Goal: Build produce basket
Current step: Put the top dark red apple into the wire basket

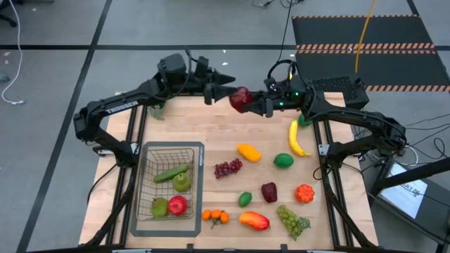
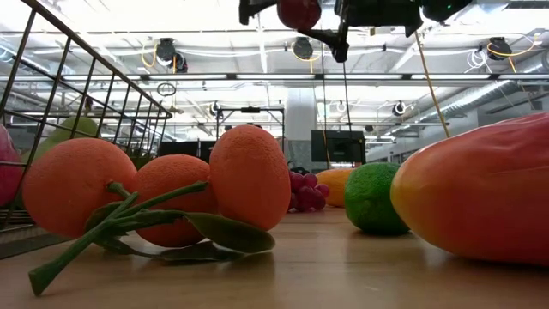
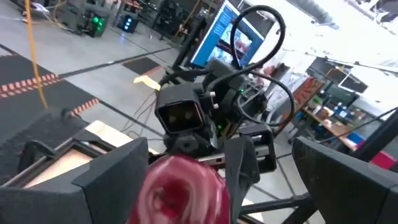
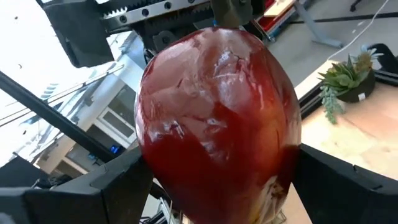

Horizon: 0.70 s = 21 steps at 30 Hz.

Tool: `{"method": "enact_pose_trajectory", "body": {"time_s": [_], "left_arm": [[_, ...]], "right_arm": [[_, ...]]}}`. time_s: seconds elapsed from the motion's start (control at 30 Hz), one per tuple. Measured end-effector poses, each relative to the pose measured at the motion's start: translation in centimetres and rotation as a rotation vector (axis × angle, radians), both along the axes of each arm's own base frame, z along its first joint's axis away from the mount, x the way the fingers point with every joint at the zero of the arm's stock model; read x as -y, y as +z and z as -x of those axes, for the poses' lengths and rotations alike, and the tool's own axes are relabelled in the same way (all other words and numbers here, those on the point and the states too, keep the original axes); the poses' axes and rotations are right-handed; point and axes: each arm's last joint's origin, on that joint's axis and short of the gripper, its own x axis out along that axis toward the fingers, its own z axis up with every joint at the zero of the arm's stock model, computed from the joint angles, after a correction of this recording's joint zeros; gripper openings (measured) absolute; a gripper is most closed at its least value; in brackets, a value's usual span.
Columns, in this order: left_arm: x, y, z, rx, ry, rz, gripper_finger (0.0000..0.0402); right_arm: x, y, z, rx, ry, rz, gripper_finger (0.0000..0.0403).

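Note:
A dark red apple (image 1: 240,98) hangs high over the table's far edge, with my right gripper (image 1: 254,104) shut on it. It fills the right wrist view (image 4: 217,118) and shows at the low view's top edge (image 2: 298,12). My left gripper (image 1: 229,91) is open and level, coming at the apple from the table's left. In its wrist view the apple (image 3: 183,190) sits between its two spread fingers; I see no touch. The wire basket (image 1: 149,184) at the near left holds a cucumber, two green pears and a red apple. My right gripper pinches the apple's two opposite sides (image 4: 152,171) between its two fingers (image 4: 118,183). The fingers come level from the table's right side. The apple is lifted clear, well above the tabletop.
Loose produce lies on the table's right half: banana (image 1: 296,138), mango (image 1: 248,152), lime (image 1: 283,160), purple grapes (image 1: 227,168), green grapes (image 1: 292,219), oranges (image 1: 215,216). A potted sprig (image 4: 348,81) stands at the far edge. The basket sits on a grey mat (image 1: 200,188).

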Motion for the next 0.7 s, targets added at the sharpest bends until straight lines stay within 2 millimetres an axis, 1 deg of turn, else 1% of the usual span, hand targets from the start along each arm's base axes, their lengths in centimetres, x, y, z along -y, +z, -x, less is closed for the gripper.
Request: {"method": "enact_pose_trajectory", "body": {"time_s": [0.07,0.13,0.23,0.3,0.4,0.5,0.6,0.7], "left_arm": [[-0.2,0.1,-0.3,0.035,0.003,0.041,0.0393],[-0.4,0.8,-0.2,0.106,0.008,0.057,0.0381],[-0.7,1.7,0.3,0.185,0.018,0.031,0.035],[-0.9,1.6,0.3,0.181,0.027,0.015,0.0327],[-1.2,1.0,0.3,0.141,0.038,0.012,0.0295],[-1.2,-0.1,0.1,0.133,0.038,0.007,0.027],[-1.2,-1.5,-0.1,0.163,0.005,0.038,0.0256],[-1.2,-2.6,0.0,0.204,-0.011,0.078,0.0254]], "right_arm": [[0.1,0.1,0.1,0.007,-0.003,0.001,0.0334],[0.1,0.4,0.4,0.015,-0.009,-0.009,0.0334],[0.2,0.7,0.7,0.03,-0.016,-0.019,0.0334],[0.3,0.9,1.0,0.032,-0.024,-0.032,0.0334],[0.4,1.2,1.2,0.044,-0.03,-0.049,0.0334],[0.4,1.3,1.5,0.045,-0.035,-0.072,0.0334],[0.3,1.4,1.5,0.046,-0.025,-0.099,0.0334],[0.3,1.4,1.6,0.042,-0.005,-0.123,0.0334]]}}
